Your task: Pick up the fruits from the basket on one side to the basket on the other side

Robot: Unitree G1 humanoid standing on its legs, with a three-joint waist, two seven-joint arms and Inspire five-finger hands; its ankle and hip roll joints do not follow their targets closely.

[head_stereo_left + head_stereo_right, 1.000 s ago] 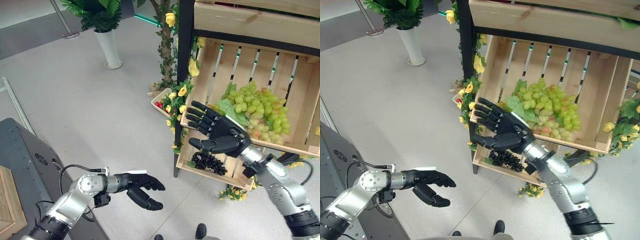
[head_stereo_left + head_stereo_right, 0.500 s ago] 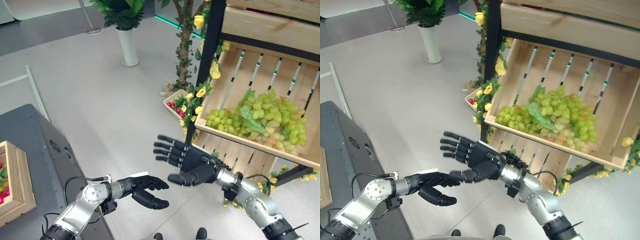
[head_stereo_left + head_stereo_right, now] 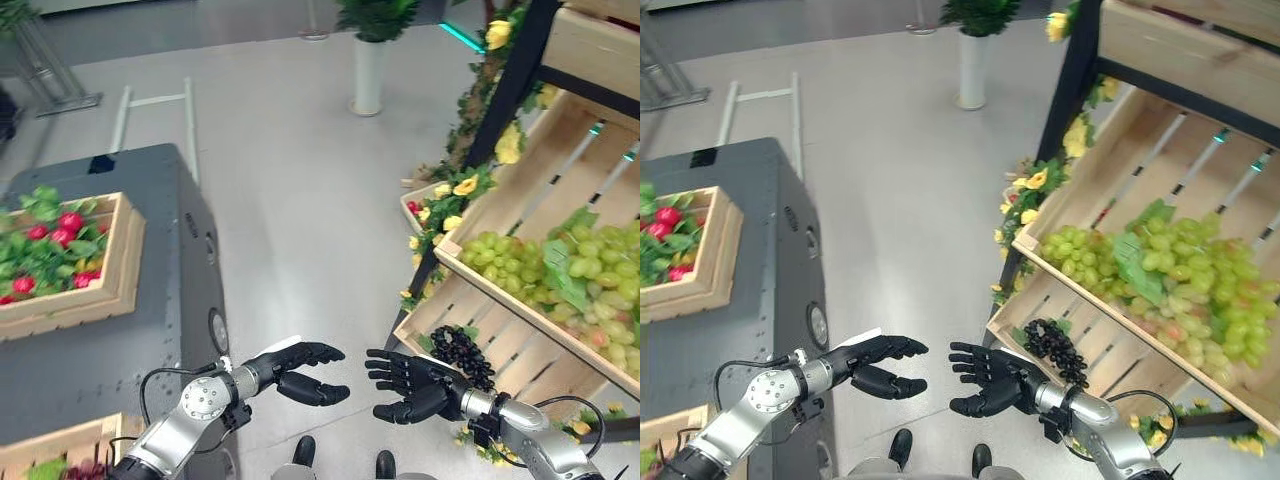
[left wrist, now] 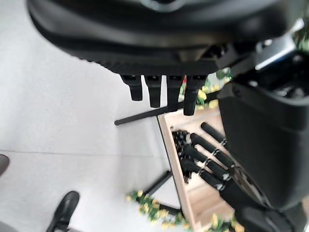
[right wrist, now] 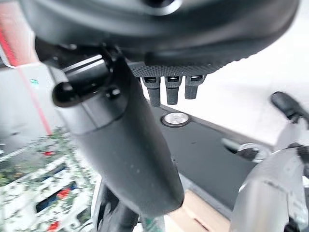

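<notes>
Both hands hang empty over the grey floor (image 3: 290, 200) at about 6 o'clock in the head views, palms turned toward each other and close but apart. The left hand (image 3: 300, 364) has its fingers loosely spread and relaxed, thumb below them; the right hand (image 3: 410, 385) is likewise spread wide, fingers fanned toward 9 o'clock, holding nothing.

At 3 o'clock, the slatted pale wooden crate on the upper shelf (image 3: 520, 170) of a black-framed stand holds a heap of green grapes with leaves (image 3: 555, 275). Just below it, at roughly 4 o'clock, a lower pale wooden crate (image 3: 500, 345) carries a small bunch of dark purple grapes (image 3: 458, 348), lying just beyond the right hand's wrist. Yellow artificial flowers with green leaves (image 3: 455, 190) trim the stand's post.

At 9 o'clock a dark grey counter (image 3: 150, 300) bears a shallow light wooden tray with red fruits among green leaves (image 3: 60, 260). A white vase holding a green plant (image 3: 368, 75) stands on the floor at 12 o'clock.
</notes>
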